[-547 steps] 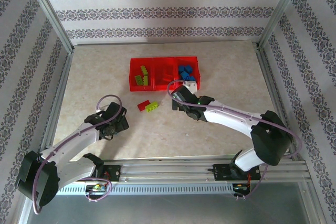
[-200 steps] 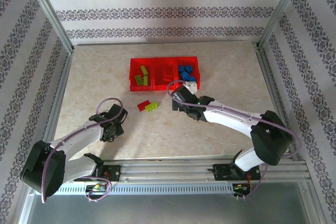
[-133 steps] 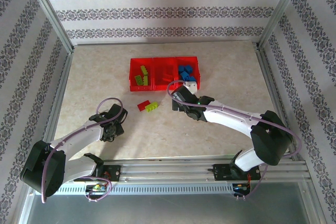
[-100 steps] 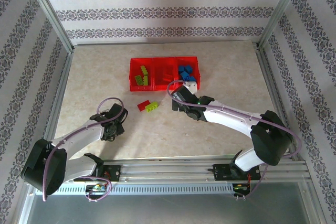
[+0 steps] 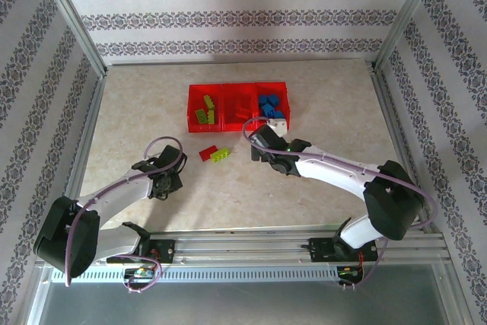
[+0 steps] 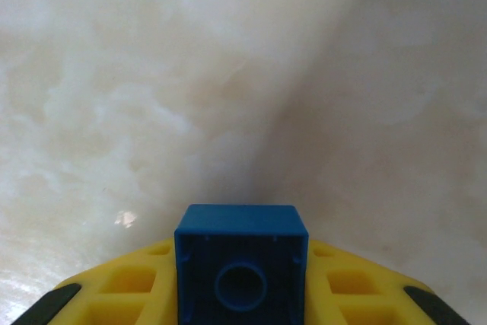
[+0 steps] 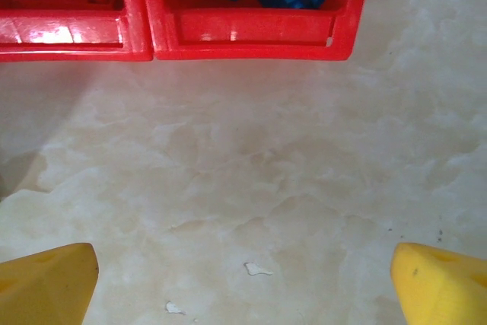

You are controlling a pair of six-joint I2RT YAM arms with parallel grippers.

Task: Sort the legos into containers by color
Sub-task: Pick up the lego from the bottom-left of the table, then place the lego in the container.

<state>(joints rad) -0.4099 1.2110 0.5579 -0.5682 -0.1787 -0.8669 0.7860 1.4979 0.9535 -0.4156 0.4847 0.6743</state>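
Item: blue lego (image 6: 241, 264), seemingly pinched in left gripper (image 5: 167, 183).
Right gripper (image 7: 243, 283) spread wide, empty; containers (image 7: 251, 36) just ahead of it.

Red bins (image 7: 243, 36), blue brick (image 6: 241, 264), yellow fingers (image 6: 129, 294), beige marbled table (image 5: 335, 104), grey floral-stripe walls (image 5: 243, 20)

Far centre of the table (image 5: 137, 112): containers (image 5: 217, 125), three bins in a row. Left to right inside: lime green legos (image 5: 202, 113), red legos (image 5: 240, 103), blue legos (image 5: 269, 104). Just in front, on bare table: one red lego (image 5: 207, 153) touching one green lego (image 5: 221, 155). Right end effector (image 5: 265, 131): at the containers' right front corner. Left end effector (image 5: 167, 183): well apart, low over the near-left table.
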